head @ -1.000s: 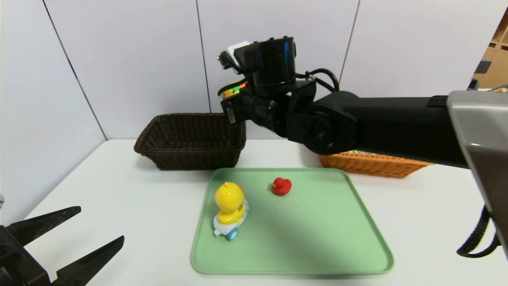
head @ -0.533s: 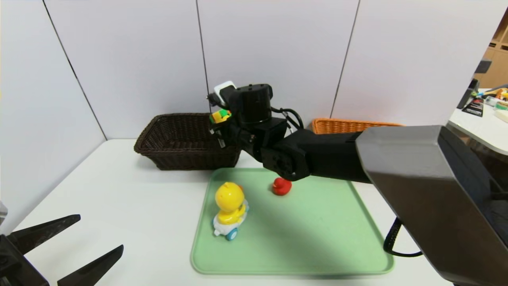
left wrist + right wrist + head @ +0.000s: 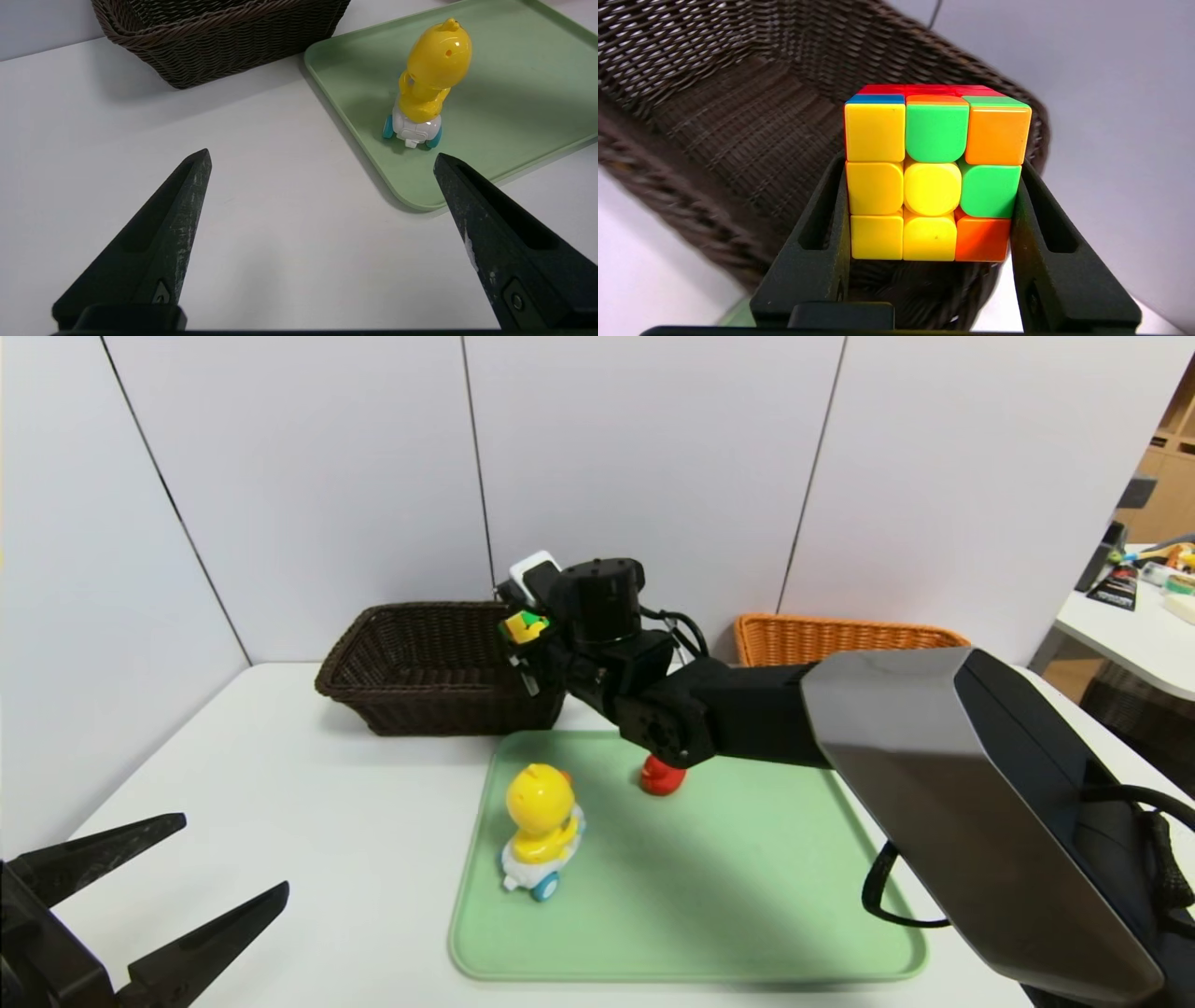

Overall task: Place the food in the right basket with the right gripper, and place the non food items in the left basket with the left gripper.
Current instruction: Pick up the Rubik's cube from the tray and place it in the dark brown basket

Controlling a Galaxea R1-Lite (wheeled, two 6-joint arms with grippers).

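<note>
The right gripper, pinching the cube, has come down to the dark basket, so a release looks near, while the left gripper is spread over the counter and both ducks sit on the tray.
</note>
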